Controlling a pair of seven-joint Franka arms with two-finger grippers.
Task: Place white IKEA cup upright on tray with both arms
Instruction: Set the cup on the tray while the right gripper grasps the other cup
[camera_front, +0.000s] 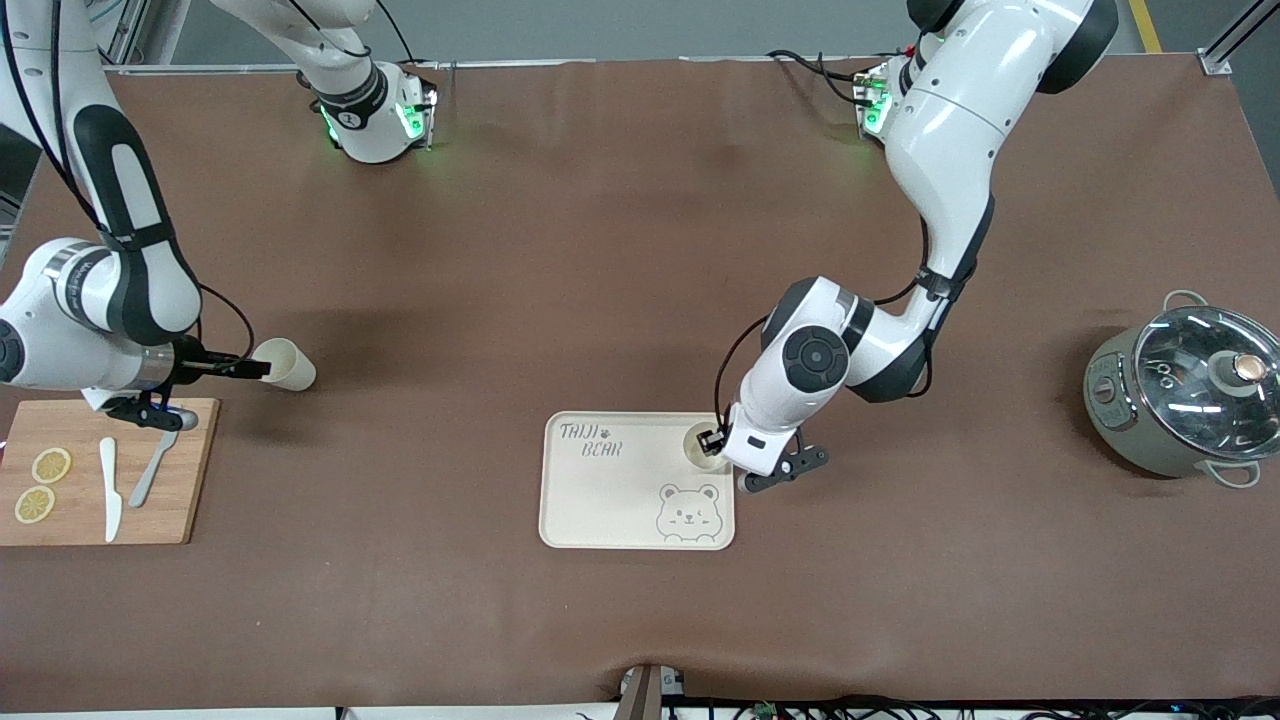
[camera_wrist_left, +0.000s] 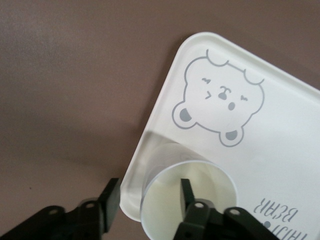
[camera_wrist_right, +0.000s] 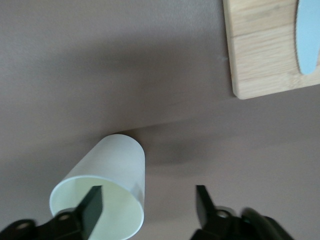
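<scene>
The left gripper (camera_front: 714, 443), on a bent, downward-reaching arm, has its fingers spread astride the wall of an upright white cup (camera_front: 700, 447) standing on the tray (camera_front: 620, 500), at the corner toward the left arm's end, farther from the front camera than the bear drawing (camera_front: 688, 513). The right gripper (camera_front: 255, 369) points steeply down, fingers apart, one inside a second cup (camera_front: 285, 364) lying on its side, just beside the cutting board (camera_front: 180, 490).

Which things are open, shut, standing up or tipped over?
White cup on the cream tray: upright, in a corner.
White cup beside the wooden board: tipped on its side.
Left gripper: open, straddling the upright cup's wall.
Right gripper: open, one finger in the tipped cup's mouth.
Grey pot: glass lid on.
</scene>
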